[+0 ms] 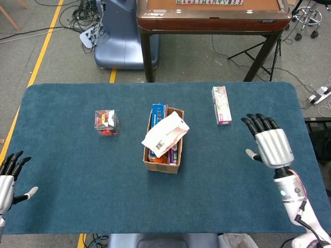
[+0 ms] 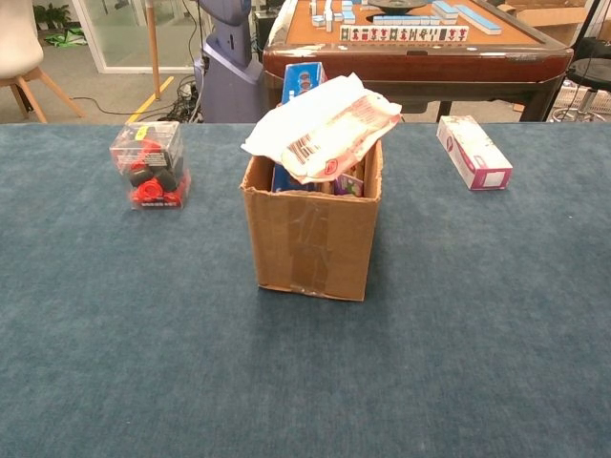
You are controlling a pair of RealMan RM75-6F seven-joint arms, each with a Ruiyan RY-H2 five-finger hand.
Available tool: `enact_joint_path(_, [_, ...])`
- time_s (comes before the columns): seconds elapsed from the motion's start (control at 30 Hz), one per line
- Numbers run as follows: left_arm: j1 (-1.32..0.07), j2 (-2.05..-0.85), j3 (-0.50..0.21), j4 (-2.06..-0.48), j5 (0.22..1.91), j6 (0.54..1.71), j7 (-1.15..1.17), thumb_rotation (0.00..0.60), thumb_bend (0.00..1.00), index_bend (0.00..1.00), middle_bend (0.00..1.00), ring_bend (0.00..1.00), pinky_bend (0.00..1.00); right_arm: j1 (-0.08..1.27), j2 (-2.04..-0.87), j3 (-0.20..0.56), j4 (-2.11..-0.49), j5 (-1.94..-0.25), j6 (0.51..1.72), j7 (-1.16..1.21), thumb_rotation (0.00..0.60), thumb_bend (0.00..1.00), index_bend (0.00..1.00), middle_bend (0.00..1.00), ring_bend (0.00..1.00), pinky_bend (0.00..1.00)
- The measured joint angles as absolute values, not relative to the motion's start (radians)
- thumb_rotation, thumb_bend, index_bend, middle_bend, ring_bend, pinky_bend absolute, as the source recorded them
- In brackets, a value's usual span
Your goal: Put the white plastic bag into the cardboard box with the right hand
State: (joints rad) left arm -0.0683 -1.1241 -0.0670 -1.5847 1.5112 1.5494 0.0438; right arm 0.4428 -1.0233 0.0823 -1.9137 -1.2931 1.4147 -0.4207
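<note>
White plastic bag point(image 1: 165, 134) is seen resting atop cardboard box point(image 1: 163, 140) w/ right hand point(image 1: 270, 143) held well apart, fingers spread, empty; left hand point(image 1: 10, 175) likewise spread, empty

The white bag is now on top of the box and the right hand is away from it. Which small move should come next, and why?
Probably bring the right hand back over the cardboard box and press the white plastic bag down. The bag lies across the items inside and sticks out above the rim, so it is not really in. The hand is open, off to the side.
</note>
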Motion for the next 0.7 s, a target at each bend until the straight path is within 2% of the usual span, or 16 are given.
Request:
enact_joint_path(0.3, [-0.08, -1.152, -0.058, -1.549, 1.535, 1.544, 0.038, 0.6, 0.1, 0.23, 0.13, 0.11, 0.33, 0.295, -1.017, 0.018, -1.91, -1.218, 1.483, -0.428, 0.6, 0.0, 0.22, 0.17, 0.13, 0.24])
enact_joint_path(0.7, [-0.09, -1.167, -0.054, -1.534, 1.549, 1.538, 0.036, 0.6, 0.1, 0.23, 0.14, 0.11, 0.33, 0.172, -1.042, -0.032, -1.771, -1.294, 1.514, -0.219, 0.6, 0.0, 0.24, 0.16, 0.12, 0.24])
